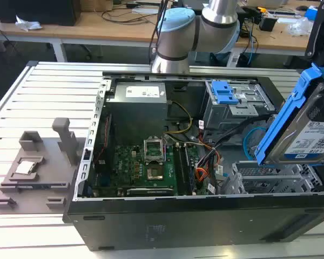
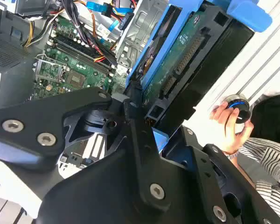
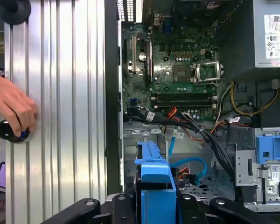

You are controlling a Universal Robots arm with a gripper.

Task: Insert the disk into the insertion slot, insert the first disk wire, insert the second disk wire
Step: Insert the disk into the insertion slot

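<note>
The disk (image 1: 313,135), silver-grey with a white label in a bright blue carrier, hangs tilted in the air at the exterior view's right, above the open computer case. My gripper (image 2: 137,105) is shut on its carrier; the second wrist view shows the disk's green circuit-board side (image 2: 182,51). In the first wrist view the blue carrier (image 3: 154,179) sits between my black fingers. The insertion slot (image 1: 275,181), a low grey perforated cage, lies below the disk with nothing in it. The second disk wire (image 1: 252,137), a light-blue loop (image 3: 191,163), lies loose inside the case beside the slot.
A taller grey cage with a blue latch (image 1: 227,93) stands behind the slot. Black cable bundles (image 3: 205,133) run from the motherboard (image 1: 146,167) toward the cages. A person's hand (image 3: 14,109) rests on a round knob on the slatted table. A grey fixture (image 1: 38,167) sits at the exterior view's left.
</note>
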